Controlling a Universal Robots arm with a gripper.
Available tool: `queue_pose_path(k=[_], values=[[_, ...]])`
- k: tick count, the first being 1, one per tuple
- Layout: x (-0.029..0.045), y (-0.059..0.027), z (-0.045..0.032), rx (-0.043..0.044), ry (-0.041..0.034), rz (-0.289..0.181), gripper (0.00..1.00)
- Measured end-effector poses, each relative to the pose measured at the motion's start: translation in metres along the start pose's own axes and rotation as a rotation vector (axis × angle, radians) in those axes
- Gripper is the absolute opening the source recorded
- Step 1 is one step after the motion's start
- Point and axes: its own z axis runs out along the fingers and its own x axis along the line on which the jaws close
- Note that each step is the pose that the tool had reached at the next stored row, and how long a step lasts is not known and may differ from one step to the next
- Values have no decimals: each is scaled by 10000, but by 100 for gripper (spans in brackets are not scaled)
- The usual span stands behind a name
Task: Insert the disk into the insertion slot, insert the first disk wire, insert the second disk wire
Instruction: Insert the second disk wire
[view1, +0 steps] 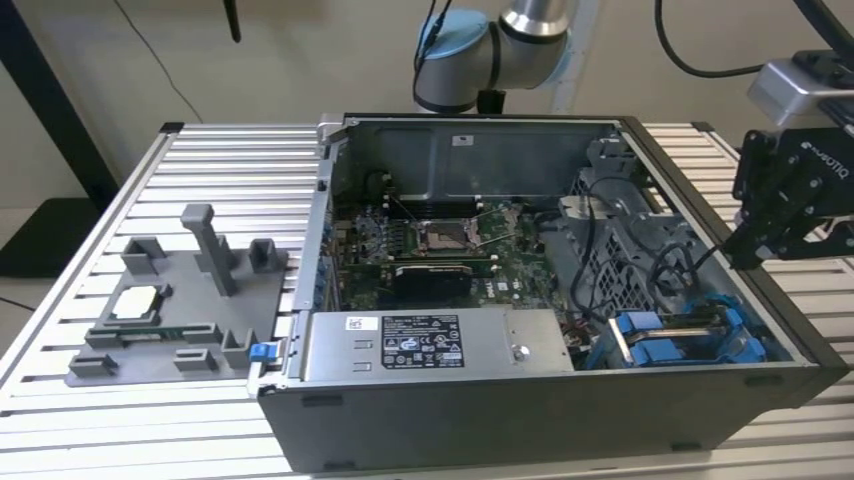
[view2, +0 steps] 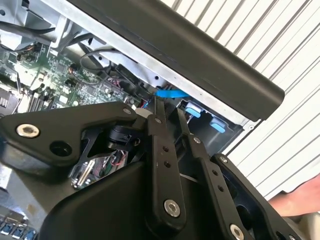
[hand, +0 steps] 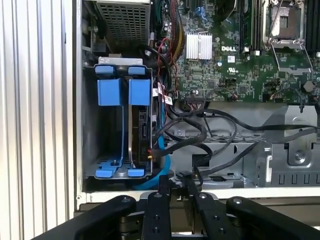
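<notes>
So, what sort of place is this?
Likely a robotics lab bench for computer assembly: an open computer case sits on a slotted aluminium table, a grey parts fixture beside it, a robot arm above.

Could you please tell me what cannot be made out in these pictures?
The disk, first wrist view: edge-on in the insertion slot, label hidden.
The gripper, second wrist view: its own body hides whether it holds a wire.
A person's hand, second wrist view: cut off by the picture's edge.
</notes>
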Motion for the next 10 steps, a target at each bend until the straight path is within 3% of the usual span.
queue_pose_path(k=[1,2,10], values=[[0,0,2,-1,-12,7,100],[0,0,3,-2,-21,14,0],[1,0,4,-1,-33,21,0]])
